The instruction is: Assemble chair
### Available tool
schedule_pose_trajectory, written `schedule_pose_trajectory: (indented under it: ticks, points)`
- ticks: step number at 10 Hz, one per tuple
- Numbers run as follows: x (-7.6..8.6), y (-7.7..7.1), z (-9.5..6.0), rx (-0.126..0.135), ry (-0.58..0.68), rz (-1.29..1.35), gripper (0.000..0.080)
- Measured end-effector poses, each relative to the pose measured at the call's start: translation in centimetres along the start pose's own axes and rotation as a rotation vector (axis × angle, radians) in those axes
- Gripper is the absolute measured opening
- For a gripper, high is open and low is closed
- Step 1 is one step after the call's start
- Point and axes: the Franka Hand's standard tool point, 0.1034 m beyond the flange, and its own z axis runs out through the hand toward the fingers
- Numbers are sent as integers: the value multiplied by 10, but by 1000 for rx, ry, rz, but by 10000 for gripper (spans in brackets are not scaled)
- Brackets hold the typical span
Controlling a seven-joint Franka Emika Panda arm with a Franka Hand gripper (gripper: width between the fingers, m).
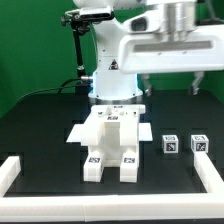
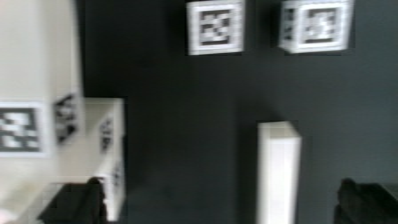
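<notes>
Gripper: the gripper (image 1: 170,86) hangs high over the side of the table (image 1: 45,115) on the exterior view's right, above the two cubes.
Jaws: spread wide, holding nothing; in the wrist view the gripper (image 2: 222,205) shows as two dark fingers (image 2: 80,200) at opposite edges of the picture.
Chair: the chair (image 1: 108,135) stands partly joined at the middle of the table, in front of the arm's base (image 1: 108,78). It is a white blocky cluster with tags on its top and on its two front feet.
Chair, wrist view: several white parts of the chair (image 2: 39,70) show, with tags on them, clear of both fingers.
Cubes: two loose tagged cubes, the near cube (image 1: 170,145) and the far cube (image 1: 198,143), sit side by side on the exterior view's right of the chair. They are apart from it and from each other.
Cubes, wrist view: near cube (image 2: 217,25) and far cube (image 2: 315,25) both show tag up.
Rail: a low white rail (image 1: 212,172) runs just beside the cubes. In the wrist view its end (image 2: 278,170) lies below the open jaws, untouched.
Other rails: one on the exterior view's left (image 1: 10,172), one along the front (image 1: 110,208).
</notes>
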Motion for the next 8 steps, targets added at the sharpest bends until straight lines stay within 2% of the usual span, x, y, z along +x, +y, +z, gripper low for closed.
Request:
schedule_pose_trajectory:
  ticks: [1, 2, 5, 7, 8]
  points:
    - [-2, -12, 2, 1, 12, -7, 649]
    - [-5, -17, 7, 4, 20, -15, 649]
    - [-4, -15, 8, 4, 23, -14, 649]
    - [-24, -25, 38, -2, 11, -26, 649]
    - [-28, -32, 53, -5, 10, -34, 649]
